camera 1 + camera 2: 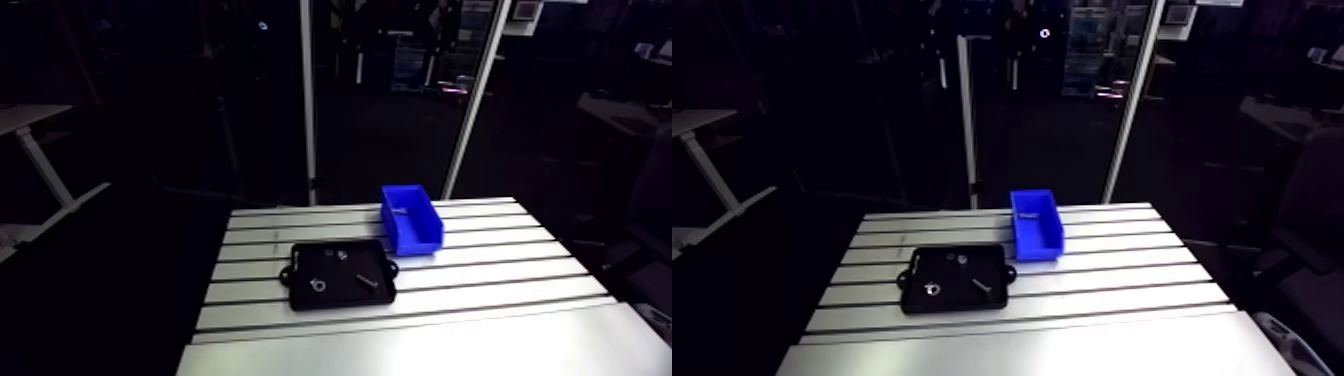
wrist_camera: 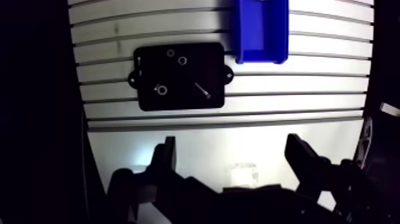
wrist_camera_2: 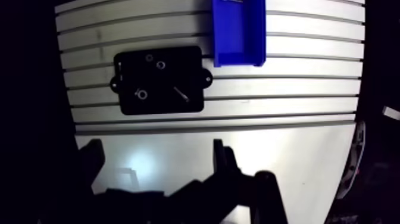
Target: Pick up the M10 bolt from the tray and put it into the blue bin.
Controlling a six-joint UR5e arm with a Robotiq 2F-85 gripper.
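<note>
Bolt (image 1: pixel 368 281) is seen in the arm view lying flat in the black tray (image 1: pixel 345 298), near the blue bin (image 1: pixel 420 243). In the wrist view the gripper (image 2: pixel 232 146) is shown open and empty, with the bolt well ahead of it, its length slanted across the gripper's opening.

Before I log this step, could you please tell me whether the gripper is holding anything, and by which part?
Nothing is held: the gripper is open, with nothing between its fingers. The bolt lies in the black tray.
</note>
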